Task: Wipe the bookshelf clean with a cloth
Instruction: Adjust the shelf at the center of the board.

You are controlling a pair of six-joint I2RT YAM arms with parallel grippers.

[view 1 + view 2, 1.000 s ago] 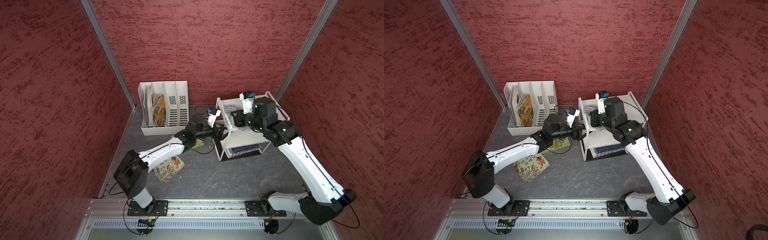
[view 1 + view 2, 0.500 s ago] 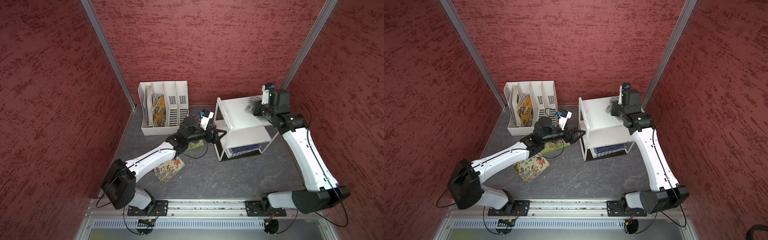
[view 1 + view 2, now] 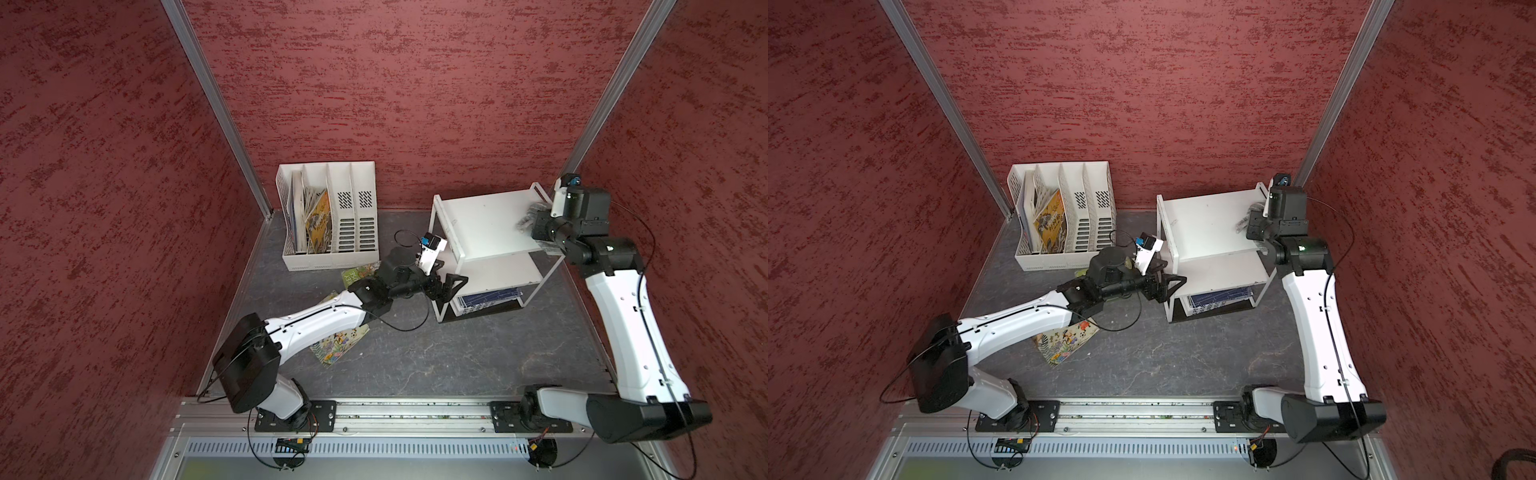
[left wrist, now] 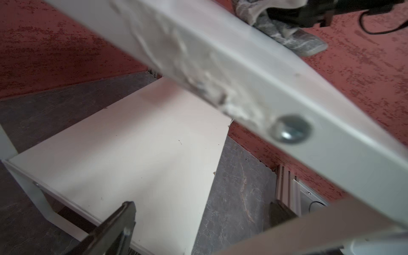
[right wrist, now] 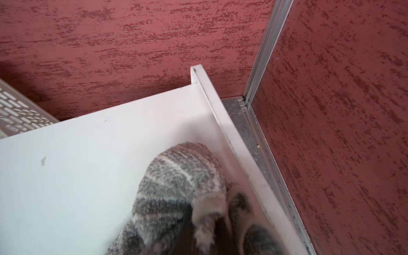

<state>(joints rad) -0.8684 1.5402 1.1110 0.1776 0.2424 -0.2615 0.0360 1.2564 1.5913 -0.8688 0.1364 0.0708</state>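
At the rear right of the dark grey tabletop point(image 3: 457, 365), near the corner of the red walls: the bookshelf point(image 3: 486, 224), upright, 2 white boards over a dark bottom in a thin white frame, clear in both top views. On its top board, hard against the right-hand rail: the cloth point(image 3: 527, 218), grey with pale stripes, bunched rather than spread flat, 1 end hanging past the board's edge. Pinched there by the right gripper point(image 3: 540, 227), pressed together on the fabric, its tips hidden under the striped mound in the right wrist view. At the shelf's front left upright, level with the middle board: the left gripper point(image 3: 451, 277), spread wide, holding nothing. Cannot tell whether touching the frame or just beside it. In the left wrist view, 1 dark finger point(image 4: 119, 223) low over the middle board, with a blurred white tube close across the lens. On the bottom tier, a blue book point(image 3: 490, 299). Left of the shelf, against the back wall, a white file organizer point(image 3: 332, 257) with 4 slots, books in 2. Flat on the tabletop, a flowery picture book point(image 3: 336, 351) partly under the left arm and a green book point(image 3: 356, 274) near the organizer.
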